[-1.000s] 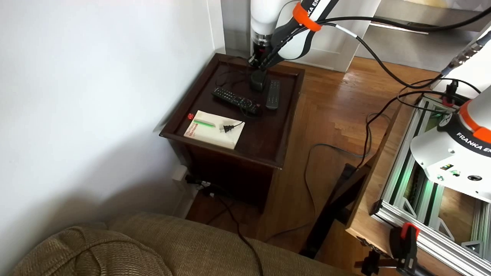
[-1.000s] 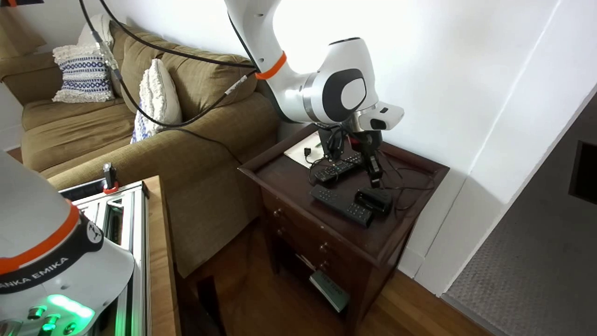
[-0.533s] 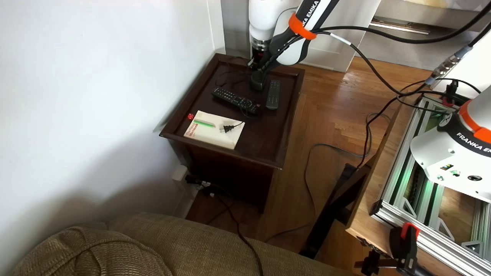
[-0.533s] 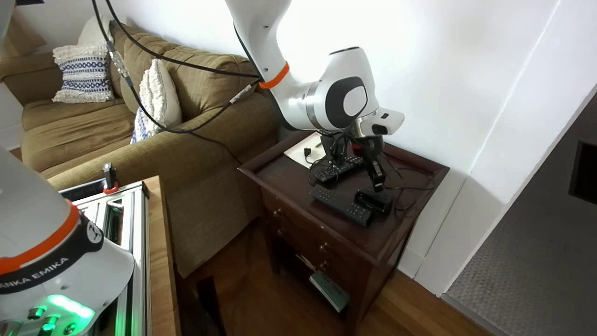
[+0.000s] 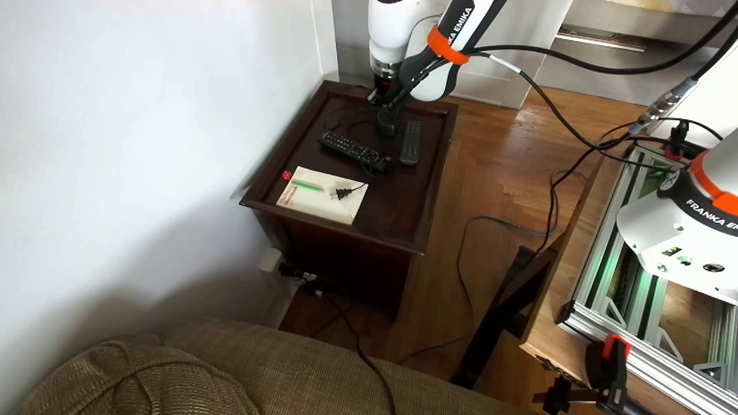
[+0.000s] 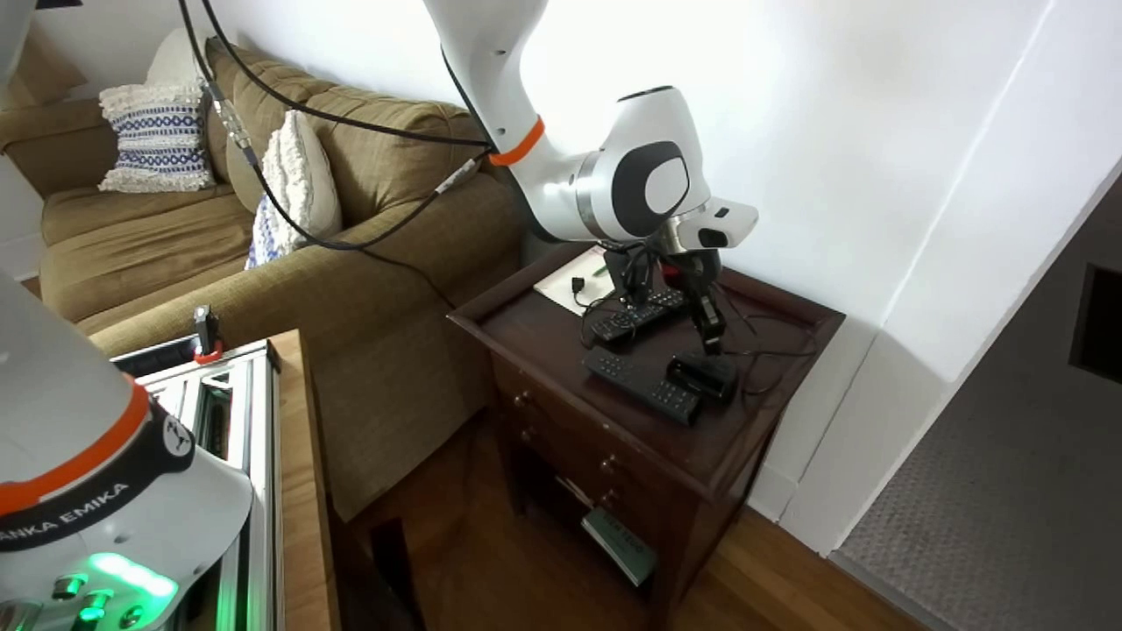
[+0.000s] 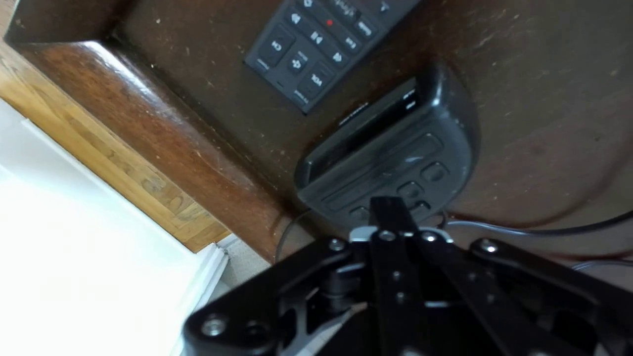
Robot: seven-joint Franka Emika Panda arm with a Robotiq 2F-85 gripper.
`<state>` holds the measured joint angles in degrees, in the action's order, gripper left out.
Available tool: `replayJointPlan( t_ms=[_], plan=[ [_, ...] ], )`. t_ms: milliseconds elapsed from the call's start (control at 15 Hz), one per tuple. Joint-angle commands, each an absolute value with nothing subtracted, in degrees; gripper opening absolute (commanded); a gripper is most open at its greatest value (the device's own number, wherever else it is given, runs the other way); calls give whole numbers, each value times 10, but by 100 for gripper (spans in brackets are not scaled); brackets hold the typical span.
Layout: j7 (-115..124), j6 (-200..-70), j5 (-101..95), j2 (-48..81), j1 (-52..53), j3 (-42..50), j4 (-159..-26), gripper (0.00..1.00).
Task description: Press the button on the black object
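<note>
Scuffed wood tabletop (image 7: 544,113), rounded black object (image 7: 390,163), end effector (image 7: 394,213) above.

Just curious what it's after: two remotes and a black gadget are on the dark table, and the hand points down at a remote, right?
Nearly: the wrist view shows the hand pointing at the black gadget, not a remote. Both remotes do share its dark table.

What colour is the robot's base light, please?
The light is green, clearest in an exterior view.
</note>
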<state>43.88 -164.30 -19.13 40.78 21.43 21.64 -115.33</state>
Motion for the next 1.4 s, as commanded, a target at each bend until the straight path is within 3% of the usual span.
replayJointPlan(
  t_ms=[0, 1333],
  plan=[
    [434, -1650, -175, 425, 227, 227, -1143, 0],
    [436, -1649, -177, 459, 259, 254, -1122, 0]
  ],
)
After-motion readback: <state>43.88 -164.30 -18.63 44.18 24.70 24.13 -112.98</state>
